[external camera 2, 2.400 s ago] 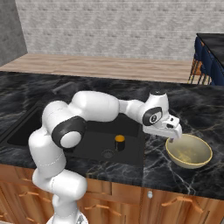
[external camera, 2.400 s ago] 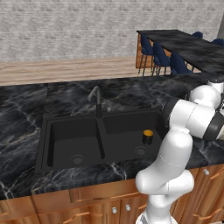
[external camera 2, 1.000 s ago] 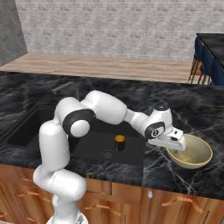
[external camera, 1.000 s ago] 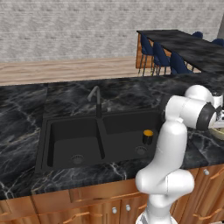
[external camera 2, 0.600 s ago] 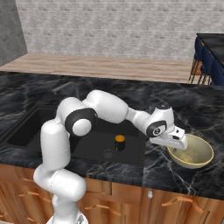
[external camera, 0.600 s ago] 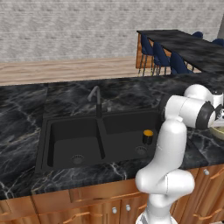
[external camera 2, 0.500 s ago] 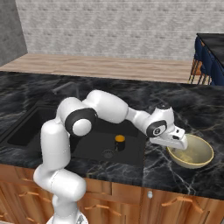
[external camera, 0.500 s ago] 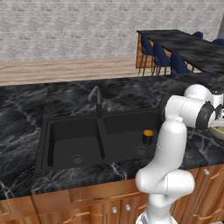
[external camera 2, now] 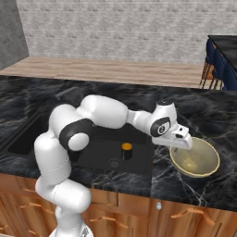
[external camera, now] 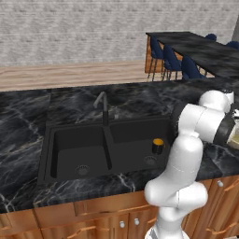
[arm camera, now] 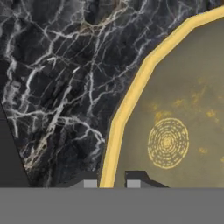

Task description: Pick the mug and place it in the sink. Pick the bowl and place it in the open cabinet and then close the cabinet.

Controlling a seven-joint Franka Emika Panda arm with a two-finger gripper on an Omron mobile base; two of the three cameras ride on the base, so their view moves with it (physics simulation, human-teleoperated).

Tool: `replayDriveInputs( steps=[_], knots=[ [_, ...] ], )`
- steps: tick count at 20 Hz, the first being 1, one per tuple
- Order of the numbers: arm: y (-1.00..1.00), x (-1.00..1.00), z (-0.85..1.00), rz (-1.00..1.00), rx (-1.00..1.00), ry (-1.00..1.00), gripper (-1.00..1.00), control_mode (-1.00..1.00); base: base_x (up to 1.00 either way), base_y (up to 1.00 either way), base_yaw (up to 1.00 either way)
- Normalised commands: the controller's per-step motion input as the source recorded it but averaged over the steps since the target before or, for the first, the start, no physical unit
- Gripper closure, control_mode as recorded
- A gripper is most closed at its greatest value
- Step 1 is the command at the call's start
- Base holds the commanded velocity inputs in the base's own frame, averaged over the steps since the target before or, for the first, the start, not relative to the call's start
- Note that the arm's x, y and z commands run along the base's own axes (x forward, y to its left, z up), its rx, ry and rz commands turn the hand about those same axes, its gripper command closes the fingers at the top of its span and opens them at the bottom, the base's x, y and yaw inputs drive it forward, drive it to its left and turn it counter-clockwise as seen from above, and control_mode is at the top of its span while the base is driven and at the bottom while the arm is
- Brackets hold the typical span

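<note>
Bowl (external camera 2: 194, 158), one, upright, mouth up, lower right of right base view on counter (external camera 2: 217, 121), gripper (arm camera: 108, 183) closed on its near rim, one mug (external camera: 158, 145) upright in sink (external camera: 74, 151).

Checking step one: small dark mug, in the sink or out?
In. The small dark mug stands upright inside the black sink's right basin.

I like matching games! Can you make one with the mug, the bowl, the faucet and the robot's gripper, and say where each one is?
Things:
1. mug
2. bowl
3. faucet
4. gripper

Places:
A. behind the sink, between its two basins
B. on the black marble counter, right of the sink
C. closing on the bowl's rim
D. standing in the sink's right basin

Pairs: 1-D, 2-B, 3-A, 4-C
</note>
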Motion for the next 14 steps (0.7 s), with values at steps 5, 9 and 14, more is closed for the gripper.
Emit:
replayDriveInputs(
  steps=[5,9,14],
  knots=[
    [0.78,-0.06,0.91,0.13,-0.27,0.00,1.00,-1.00,0.00,0.00,0.00],
    [0.51,-0.30,0.47,0.19,-0.14,0.15,1.00,-1.00,0.00,0.00,0.00],
    [0.32,-0.05,0.78,0.04,0.14,0.25,1.00,-1.00,0.00,0.00,0.00]
  ],
)
